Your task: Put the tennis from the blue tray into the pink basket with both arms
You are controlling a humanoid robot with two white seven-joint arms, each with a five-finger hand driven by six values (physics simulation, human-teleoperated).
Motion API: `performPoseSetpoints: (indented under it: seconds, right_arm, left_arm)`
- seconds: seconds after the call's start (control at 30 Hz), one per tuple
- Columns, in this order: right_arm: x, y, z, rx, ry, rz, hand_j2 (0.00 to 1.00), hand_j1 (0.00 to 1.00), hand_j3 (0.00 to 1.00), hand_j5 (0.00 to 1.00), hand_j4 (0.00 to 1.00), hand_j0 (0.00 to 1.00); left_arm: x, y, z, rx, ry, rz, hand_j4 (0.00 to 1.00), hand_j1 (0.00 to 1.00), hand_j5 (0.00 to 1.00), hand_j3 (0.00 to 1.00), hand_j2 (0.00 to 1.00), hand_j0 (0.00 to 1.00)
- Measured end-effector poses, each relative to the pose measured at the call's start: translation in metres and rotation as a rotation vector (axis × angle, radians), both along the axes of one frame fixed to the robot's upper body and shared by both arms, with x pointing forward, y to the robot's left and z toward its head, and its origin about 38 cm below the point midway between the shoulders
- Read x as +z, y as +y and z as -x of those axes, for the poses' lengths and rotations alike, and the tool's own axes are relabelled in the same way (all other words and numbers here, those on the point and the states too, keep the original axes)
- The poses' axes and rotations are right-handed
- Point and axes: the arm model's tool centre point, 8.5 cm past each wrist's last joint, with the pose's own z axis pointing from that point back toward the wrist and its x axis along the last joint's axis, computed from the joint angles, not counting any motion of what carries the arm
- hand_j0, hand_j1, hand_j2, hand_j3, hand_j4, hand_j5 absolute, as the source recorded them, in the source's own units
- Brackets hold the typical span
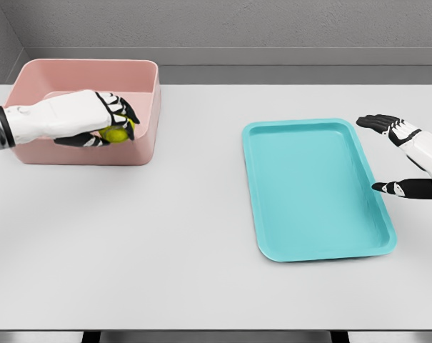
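Grey textured walls close off the scene behind a broad white table [166, 236], which fills nearly the whole head view. At the table's far left corner stands the pink basket [148, 125], a rectangular tub with rounded corners and plain walls, its long side set parallel to the table's far edge. The robot's left hand [105, 120] comes in from the left edge on a white arm and reaches over the basket's open top, dark fingers curled around the yellow-green tennis ball [117, 133]. The ball sits in that grip near the basket's front wall, toward its right end; whether it is touching the basket floor cannot be told from this angle. On the right half of the table lies the blue tray [312, 189], a shallow turquoise rectangle with a raised rim, turned slightly so that its near end swings toward the table's right edge. The tray and the basket are well apart, with bare tabletop between them. The right hand [405, 157] shows at the right edge, just beside the tray's right rim, held palm inward with fingers and thumb spread wide and nothing between them. Its upper fingers point toward the tray's far right corner, while the thumb points at the rim lower down.
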Motion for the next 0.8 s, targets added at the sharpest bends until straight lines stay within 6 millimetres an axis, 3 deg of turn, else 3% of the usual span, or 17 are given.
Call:
performPoseSetpoints:
  seconds: [0.47,0.53,0.6,0.73,0.8]
  right_arm:
    - [0.0,0.0,0.0,-0.001,-0.001,0.0,1.0,1.0,1.0,1.0,1.0,1.0]
    - [0.0,0.0,0.0,-0.001,-0.001,0.0,1.0,1.0,1.0,1.0,1.0,1.0]
    - [0.0,0.0,0.0,-0.001,-0.001,0.0,1.0,1.0,1.0,1.0,1.0,1.0]
    - [0.0,0.0,0.0,0.0,-0.001,0.0,1.0,1.0,1.0,1.0,1.0,1.0]
    - [0.0,0.0,0.0,-0.001,0.0,0.0,1.0,1.0,1.0,1.0,1.0,1.0]
  left_arm:
    - [0.004,0.019,-0.043,0.126,0.0,0.039,0.57,0.57,0.57,0.57,0.57,0.57]
    - [0.006,0.024,-0.051,0.153,0.0,0.046,0.65,0.65,0.65,0.65,0.65,0.65]
    - [0.001,0.03,-0.057,0.184,0.014,0.049,1.0,1.0,1.0,1.0,1.0,1.0]
    - [-0.004,0.038,-0.062,0.218,0.029,0.059,1.0,1.0,1.0,1.0,1.0,1.0]
    - [0.004,0.04,-0.065,0.226,0.013,0.068,1.0,1.0,1.0,1.0,1.0,1.0]
